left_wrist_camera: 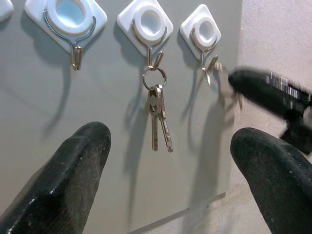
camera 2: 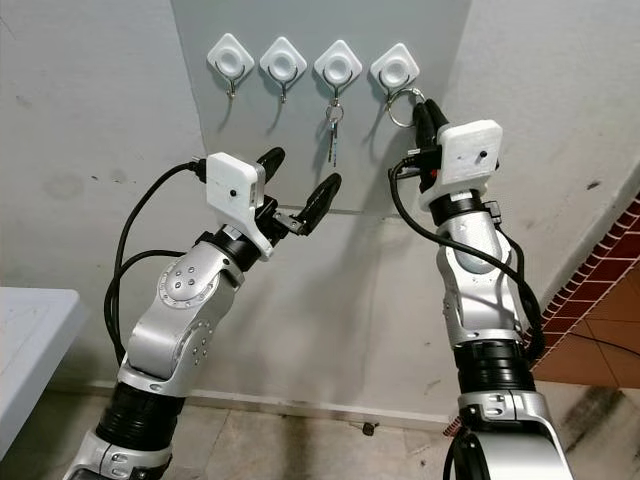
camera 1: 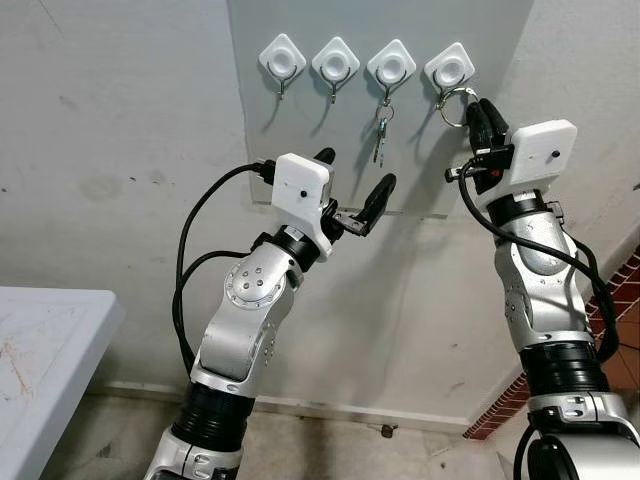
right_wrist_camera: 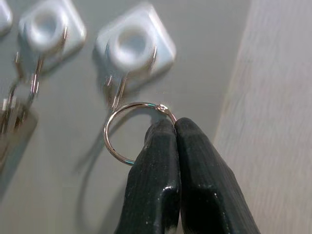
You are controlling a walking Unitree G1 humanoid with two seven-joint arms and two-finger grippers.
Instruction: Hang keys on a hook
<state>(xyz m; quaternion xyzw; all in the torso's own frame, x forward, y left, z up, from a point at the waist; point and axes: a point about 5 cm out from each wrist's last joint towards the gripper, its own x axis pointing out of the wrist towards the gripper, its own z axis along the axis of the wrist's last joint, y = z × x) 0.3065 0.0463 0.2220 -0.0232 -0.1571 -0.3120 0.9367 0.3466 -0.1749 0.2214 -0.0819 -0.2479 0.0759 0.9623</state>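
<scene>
Several white hooks sit in a row on a grey panel (camera 1: 300, 130) on the wall. A bunch of keys (camera 1: 381, 135) hangs from the third hook (camera 1: 391, 65). My right gripper (camera 1: 483, 112) is raised to the rightmost hook (camera 1: 449, 68) and is shut on a silver key ring (right_wrist_camera: 105, 136). The ring's top is right at the hook's wire tip (right_wrist_camera: 117, 95); whether it is over the tip, I cannot tell. My left gripper (camera 1: 355, 170) is open with nothing in it, held below the hooks and facing the hanging keys (left_wrist_camera: 158, 117).
A white table (camera 1: 40, 340) stands at the lower left. The wall turns a corner on the right, with red brick tiling (camera 1: 620, 300) low beside my right arm. Black cables loop off both wrists.
</scene>
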